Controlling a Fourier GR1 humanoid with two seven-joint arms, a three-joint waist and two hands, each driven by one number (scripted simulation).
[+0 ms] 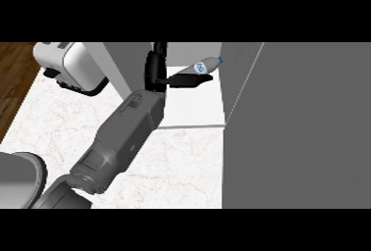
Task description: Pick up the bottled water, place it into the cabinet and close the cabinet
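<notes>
The bottled water (205, 64), clear with a blue cap and label, lies inside the open cabinet on its white shelf (194, 105), cap toward the upper right. My left hand (156, 66) reaches into the cabinet from the lower left. Its fingers (190, 79) are open by the bottle's lower end. The grey cabinet door (297, 127) stands open at the right and fills that side of the view. My right hand does not show.
A white toaster (72, 63) sits on the marble counter (181, 162) at the upper left, close to my left forearm. A grey rounded object (18, 176) lies at the lower left edge. Wooden floor (14, 73) shows beyond the counter's left edge.
</notes>
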